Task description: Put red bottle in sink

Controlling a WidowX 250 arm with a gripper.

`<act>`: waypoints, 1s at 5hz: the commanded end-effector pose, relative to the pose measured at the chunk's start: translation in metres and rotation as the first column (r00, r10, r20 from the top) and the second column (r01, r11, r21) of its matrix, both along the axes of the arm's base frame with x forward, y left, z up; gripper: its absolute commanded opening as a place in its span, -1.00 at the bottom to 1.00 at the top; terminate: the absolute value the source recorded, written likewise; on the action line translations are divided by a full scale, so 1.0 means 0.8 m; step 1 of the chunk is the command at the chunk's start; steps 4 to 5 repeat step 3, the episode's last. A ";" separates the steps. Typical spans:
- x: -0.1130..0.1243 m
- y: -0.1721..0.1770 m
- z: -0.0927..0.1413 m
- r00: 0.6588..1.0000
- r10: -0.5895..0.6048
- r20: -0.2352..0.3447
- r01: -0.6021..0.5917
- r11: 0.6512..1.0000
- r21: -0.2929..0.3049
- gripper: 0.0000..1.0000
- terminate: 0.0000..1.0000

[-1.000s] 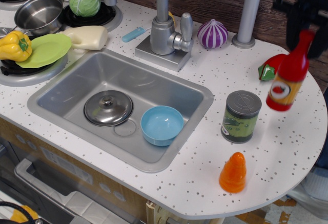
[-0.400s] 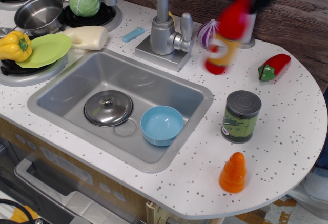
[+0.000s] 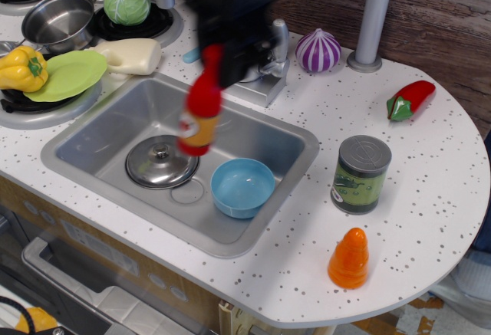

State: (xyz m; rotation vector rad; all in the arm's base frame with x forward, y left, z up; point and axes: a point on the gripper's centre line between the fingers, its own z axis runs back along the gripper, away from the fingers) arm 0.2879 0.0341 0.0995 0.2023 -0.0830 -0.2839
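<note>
Over the left-centre of the sink (image 3: pixel 92 139), the red bottle (image 3: pixel 201 113) now hangs in the air, upright, its base above the basin between the steel pot lid (image 3: pixel 162 162) and the blue bowl (image 3: pixel 242 187). The gripper (image 3: pixel 219 53) is a dark, motion-blurred mass clamped around the bottle's neck and cap; the fingers themselves are too smeared to make out, but the bottle dangles from them, so the grip looks closed on it.

A second ago the bottle was at the far right of the counter, beside the chili pepper (image 3: pixel 408 99) and above the can (image 3: pixel 360 174). Less than half a second ago it was in front of the purple onion (image 3: pixel 317 50), right of the faucet (image 3: pixel 265 59). It has since crossed over the faucet's base to the basin. Nothing else has shifted: lid, bowl, can, pepper and the orange cone (image 3: pixel 349 258) sit where they were.

The carry seems nearly done; what likely remains is lowering into the free floor of the basin and letting go, avoiding the lid and bowl.
</note>
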 end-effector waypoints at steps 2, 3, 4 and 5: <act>-0.018 0.024 -0.060 0.999 0.035 0.007 -0.035 0.999 -0.013 -1.00 -1.00; -0.017 0.029 -0.078 0.999 0.051 0.000 -0.050 0.998 -0.045 -1.00 1.00; -0.017 0.029 -0.078 0.999 0.051 0.000 -0.050 0.998 -0.045 -1.00 1.00; -0.017 0.029 -0.078 0.999 0.051 0.000 -0.050 0.998 -0.045 -1.00 1.00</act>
